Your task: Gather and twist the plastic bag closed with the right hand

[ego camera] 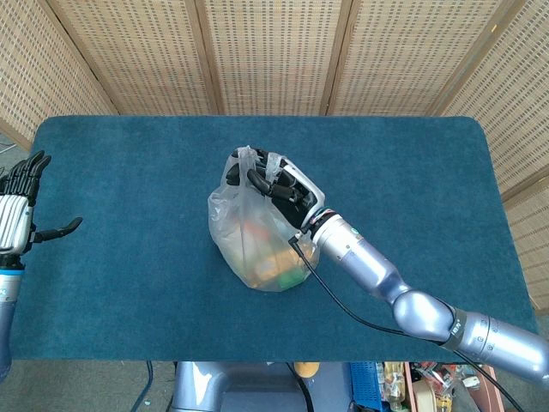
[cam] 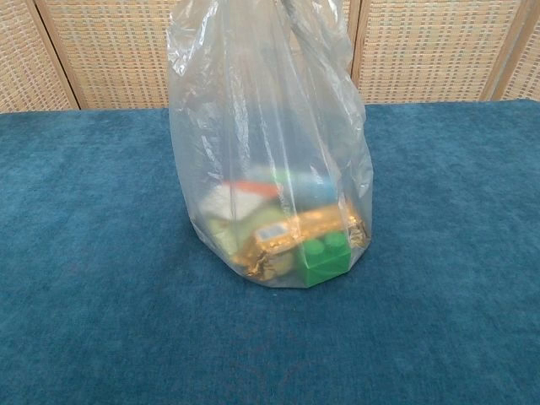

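Observation:
A clear plastic bag (ego camera: 249, 236) stands in the middle of the blue table, and the chest view shows its body (cam: 261, 143) up close. Inside lie a green block (cam: 325, 260), a gold wrapper (cam: 291, 236) and other small items. My right hand (ego camera: 281, 190) grips the gathered top of the bag from the side, with the neck bunched in its fingers. The chest view cuts the hand off above the frame. My left hand (ego camera: 19, 213) hovers at the table's far left edge, fingers spread and holding nothing.
The blue cloth table (ego camera: 129, 163) spreads on all sides of the bag. Wicker screens (ego camera: 274, 51) stand behind it. A black cable (ego camera: 339, 302) runs along my right forearm. Clutter (ego camera: 429, 382) lies on the floor below the table's near edge.

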`<state>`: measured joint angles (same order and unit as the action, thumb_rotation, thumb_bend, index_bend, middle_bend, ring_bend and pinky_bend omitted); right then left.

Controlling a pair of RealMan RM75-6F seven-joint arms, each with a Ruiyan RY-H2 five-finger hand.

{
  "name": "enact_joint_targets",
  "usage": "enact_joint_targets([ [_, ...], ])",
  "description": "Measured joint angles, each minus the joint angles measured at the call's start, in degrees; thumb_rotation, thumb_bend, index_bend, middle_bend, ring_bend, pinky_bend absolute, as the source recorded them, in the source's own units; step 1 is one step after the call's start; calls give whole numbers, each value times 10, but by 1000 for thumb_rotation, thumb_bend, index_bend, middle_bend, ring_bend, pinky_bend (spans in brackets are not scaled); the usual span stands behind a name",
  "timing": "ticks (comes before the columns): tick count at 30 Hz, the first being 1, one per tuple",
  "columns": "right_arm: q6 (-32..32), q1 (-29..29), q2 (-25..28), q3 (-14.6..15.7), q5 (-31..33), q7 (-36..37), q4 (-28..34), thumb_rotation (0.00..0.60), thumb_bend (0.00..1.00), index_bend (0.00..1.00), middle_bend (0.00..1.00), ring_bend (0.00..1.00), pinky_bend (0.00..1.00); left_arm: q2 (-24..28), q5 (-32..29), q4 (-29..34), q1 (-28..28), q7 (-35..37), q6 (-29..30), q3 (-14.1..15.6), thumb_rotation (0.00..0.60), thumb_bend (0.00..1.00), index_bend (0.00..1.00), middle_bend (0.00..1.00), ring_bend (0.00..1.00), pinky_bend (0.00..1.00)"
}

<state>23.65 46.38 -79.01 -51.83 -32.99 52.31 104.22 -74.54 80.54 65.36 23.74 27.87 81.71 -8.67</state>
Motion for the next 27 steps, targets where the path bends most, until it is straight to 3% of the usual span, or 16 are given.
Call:
enact_joint_targets([
  [8, 10, 19, 6, 7, 17, 2, -4, 600, 594, 314, 429, 320, 230, 33, -25, 70, -18, -37, -20, 0, 600, 192, 0, 0, 0, 0],
  [13, 12, 29, 6, 4, 25, 8, -6, 600, 592, 312, 429, 347, 331, 52, -45, 122, -42, -54, -17, -2, 600, 193, 0, 0, 0, 0],
  [20, 2, 43, 8, 3, 31, 12, -12, 600, 605, 336, 479, 401, 437, 63, -63, 146, -66, -70, -10, -8, 600, 193, 0, 0, 0, 0],
  [27, -16, 50, 14, 8, 27, 9, -20, 600, 748, 440, 565, 459, 607, 64, -62, 151, -74, -72, -3, -16, 600, 192, 0, 0, 0, 0],
])
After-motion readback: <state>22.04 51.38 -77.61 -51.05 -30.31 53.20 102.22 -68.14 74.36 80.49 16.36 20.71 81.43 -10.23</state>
